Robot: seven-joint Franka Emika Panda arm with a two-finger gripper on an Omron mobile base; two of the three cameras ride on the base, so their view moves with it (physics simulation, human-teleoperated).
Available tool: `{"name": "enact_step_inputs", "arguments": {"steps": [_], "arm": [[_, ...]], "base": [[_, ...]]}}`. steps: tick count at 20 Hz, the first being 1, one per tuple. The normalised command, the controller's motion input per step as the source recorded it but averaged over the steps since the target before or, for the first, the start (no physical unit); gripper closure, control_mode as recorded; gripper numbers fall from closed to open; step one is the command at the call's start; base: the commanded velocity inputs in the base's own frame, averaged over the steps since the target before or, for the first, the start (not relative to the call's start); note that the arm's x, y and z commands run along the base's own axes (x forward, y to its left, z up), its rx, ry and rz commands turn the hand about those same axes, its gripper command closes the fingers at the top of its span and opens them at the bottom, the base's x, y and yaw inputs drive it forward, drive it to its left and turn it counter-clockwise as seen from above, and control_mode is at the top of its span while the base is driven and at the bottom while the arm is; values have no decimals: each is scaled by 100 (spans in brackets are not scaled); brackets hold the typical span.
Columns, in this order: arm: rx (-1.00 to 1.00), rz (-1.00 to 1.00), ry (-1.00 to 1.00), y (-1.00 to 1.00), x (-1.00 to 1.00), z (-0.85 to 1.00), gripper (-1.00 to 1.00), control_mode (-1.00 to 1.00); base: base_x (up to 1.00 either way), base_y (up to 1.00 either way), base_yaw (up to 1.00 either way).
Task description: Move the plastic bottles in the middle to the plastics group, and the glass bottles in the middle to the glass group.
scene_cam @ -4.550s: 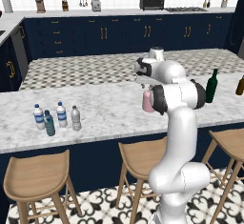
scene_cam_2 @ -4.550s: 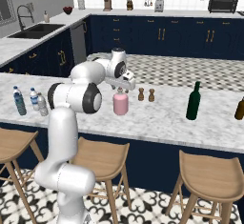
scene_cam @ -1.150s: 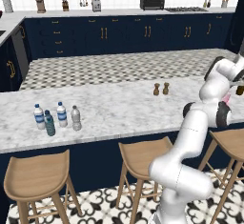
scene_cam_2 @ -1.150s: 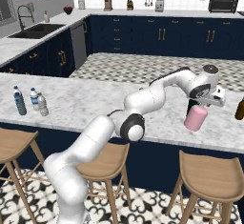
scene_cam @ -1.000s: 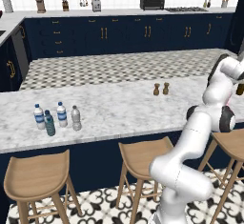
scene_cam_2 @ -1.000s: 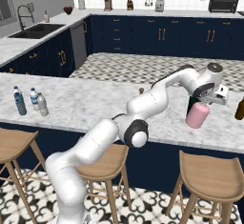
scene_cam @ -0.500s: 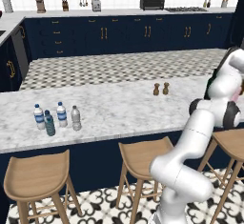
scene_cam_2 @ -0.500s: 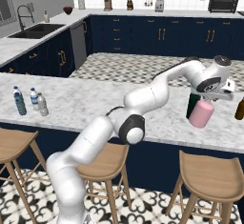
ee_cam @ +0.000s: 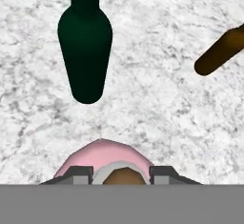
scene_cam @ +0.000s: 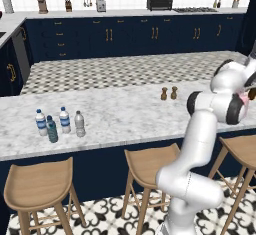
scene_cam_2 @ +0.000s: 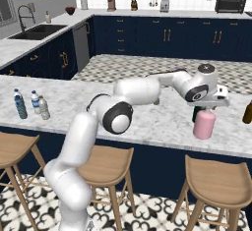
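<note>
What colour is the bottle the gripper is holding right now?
Pink: the squat bottle under the gripper is opaque pink, clearest in the right base view.

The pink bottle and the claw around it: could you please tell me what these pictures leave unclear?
- Left base view: the pink bottle is almost wholly hidden behind the arm's elbow.
- Right base view: the claw covers the bottle's neck, and the bottle hides most of the green wine bottle.
- Hand view: the grey band cuts off the fingertips; contact unclear.

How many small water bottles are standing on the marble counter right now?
4, all clustered at the counter's left end: a blue-labelled bottle, a teal bottle just in front, another blue-labelled bottle, and a plain grey bottle. The arm may hide others.
</note>
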Motion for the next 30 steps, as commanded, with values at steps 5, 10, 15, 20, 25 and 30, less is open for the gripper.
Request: {"name": "enact_step_inputs", "arguments": {"steps": [5, 10, 15, 20, 25, 30], "arm": [[-6, 0, -21, -12, 1, -32, 100, -100], [-4, 0, -22, -13, 16, -14, 100, -100], [-1, 0, -16, -20, 15, -13, 100, -100], [0, 0, -11, -20, -11, -7, 100, -100], [0, 0, 0, -2, -22, -11, -100, -100], [0, 0, -3, 11, -8, 25, -100, -100]], "base": [[0, 0, 0], [0, 0, 0], [0, 0, 0], [0, 0, 0], [0, 0, 0], [0, 0, 0]]}}
